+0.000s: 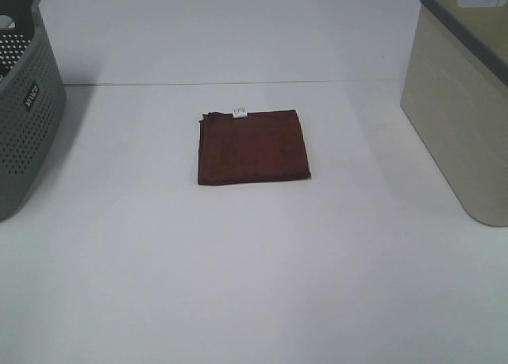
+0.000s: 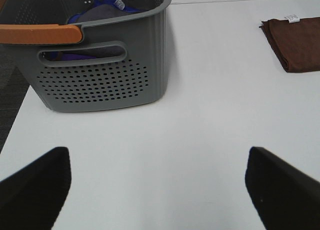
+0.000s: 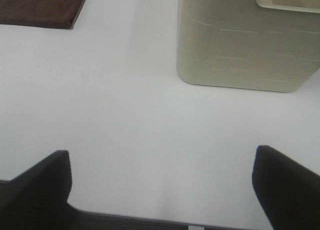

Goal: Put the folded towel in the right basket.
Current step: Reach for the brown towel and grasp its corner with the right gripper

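The folded towel (image 1: 252, 147), a flat dark reddish-brown square with a small white tag at its far edge, lies on the white table near the middle. It also shows in the left wrist view (image 2: 295, 42) and the right wrist view (image 3: 42, 7). The right basket (image 1: 464, 102), beige with a dark grey rim, stands at the right edge and shows in the right wrist view (image 3: 245, 44). My left gripper (image 2: 157, 190) is open and empty over bare table, well away from the towel. My right gripper (image 3: 160, 190) is open and empty near the table's front edge. Neither gripper shows in the exterior view.
A grey-green perforated basket (image 1: 24, 102) stands at the left edge; in the left wrist view (image 2: 100, 64) it holds blue and grey cloth and has an orange handle (image 2: 40, 33). The table's front edge (image 3: 125, 217) lies just below my right gripper.
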### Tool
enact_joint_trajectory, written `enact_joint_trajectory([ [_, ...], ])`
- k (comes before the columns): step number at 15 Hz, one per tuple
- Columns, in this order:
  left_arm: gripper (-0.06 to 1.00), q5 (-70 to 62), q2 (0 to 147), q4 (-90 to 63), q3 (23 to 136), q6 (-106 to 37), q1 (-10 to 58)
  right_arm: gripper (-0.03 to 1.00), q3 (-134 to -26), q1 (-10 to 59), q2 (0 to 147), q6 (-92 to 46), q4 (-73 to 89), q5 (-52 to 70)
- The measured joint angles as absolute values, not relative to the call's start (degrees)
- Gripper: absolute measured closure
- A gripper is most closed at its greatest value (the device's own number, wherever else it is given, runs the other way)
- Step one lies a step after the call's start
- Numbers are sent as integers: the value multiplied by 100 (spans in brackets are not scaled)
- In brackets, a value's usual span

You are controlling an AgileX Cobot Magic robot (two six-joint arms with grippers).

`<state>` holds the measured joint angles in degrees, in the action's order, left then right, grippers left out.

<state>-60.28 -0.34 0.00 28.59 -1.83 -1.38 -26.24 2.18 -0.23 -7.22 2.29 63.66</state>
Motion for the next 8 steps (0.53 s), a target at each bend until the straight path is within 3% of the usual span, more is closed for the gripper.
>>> enact_joint_trajectory([
  [8, 6, -6028, -34, 0, 2859, -183, -138, 3, -2624, 218, -23, -722, 229, 6366],
])
